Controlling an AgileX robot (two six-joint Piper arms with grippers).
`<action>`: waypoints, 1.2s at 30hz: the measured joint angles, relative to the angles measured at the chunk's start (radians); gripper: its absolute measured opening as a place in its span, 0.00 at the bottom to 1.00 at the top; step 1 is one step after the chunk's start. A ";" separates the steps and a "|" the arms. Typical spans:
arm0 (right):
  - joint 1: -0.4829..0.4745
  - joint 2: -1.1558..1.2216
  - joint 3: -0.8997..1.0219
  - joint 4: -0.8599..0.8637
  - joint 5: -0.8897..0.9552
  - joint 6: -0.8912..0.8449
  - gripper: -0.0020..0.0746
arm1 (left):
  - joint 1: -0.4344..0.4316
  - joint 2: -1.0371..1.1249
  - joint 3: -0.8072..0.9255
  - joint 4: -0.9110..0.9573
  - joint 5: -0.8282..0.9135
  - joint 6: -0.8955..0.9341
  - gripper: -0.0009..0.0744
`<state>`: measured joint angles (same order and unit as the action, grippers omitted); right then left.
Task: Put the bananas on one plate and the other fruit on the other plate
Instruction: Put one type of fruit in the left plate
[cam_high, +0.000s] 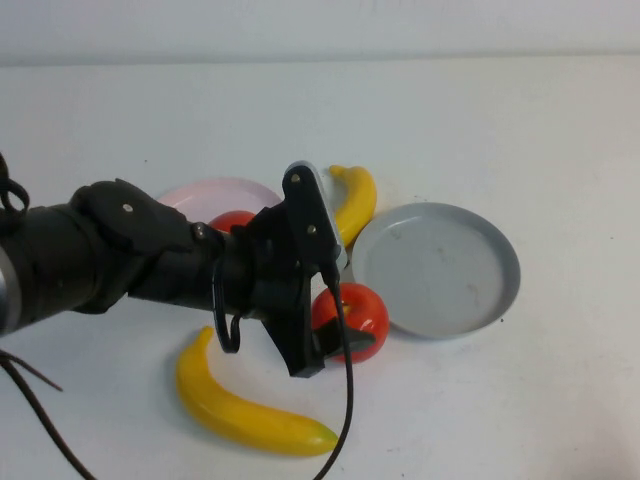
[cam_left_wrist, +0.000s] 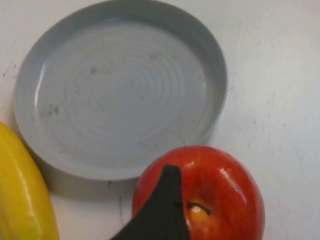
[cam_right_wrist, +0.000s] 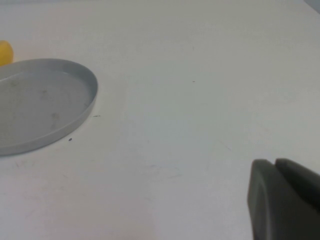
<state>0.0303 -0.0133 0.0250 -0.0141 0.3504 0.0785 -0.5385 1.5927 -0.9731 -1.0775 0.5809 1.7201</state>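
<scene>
My left gripper hangs open over a red apple that lies on the table beside the grey plate. In the left wrist view one dark finger crosses the apple; the other finger is out of frame. A second apple sits on the pink plate, half hidden by the arm. One banana lies between the two plates, another near the front edge. The grey plate holds nothing. My right gripper is shut over bare table, off to the side of the grey plate.
The left arm's black body and cable cover the middle of the table and much of the pink plate. White tabletop stretches behind and to the right of the grey plate.
</scene>
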 joint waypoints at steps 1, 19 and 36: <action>0.000 0.000 0.000 0.000 0.000 0.000 0.00 | 0.000 0.009 0.000 -0.008 -0.005 0.000 0.90; 0.000 0.000 0.000 0.000 0.000 0.000 0.00 | 0.000 0.129 0.000 -0.128 -0.087 0.010 0.90; 0.000 0.000 0.000 0.000 0.000 0.000 0.00 | 0.000 0.146 0.000 -0.129 -0.095 0.011 0.82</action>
<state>0.0303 -0.0133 0.0250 -0.0141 0.3504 0.0785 -0.5385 1.7383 -0.9731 -1.2067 0.4859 1.7306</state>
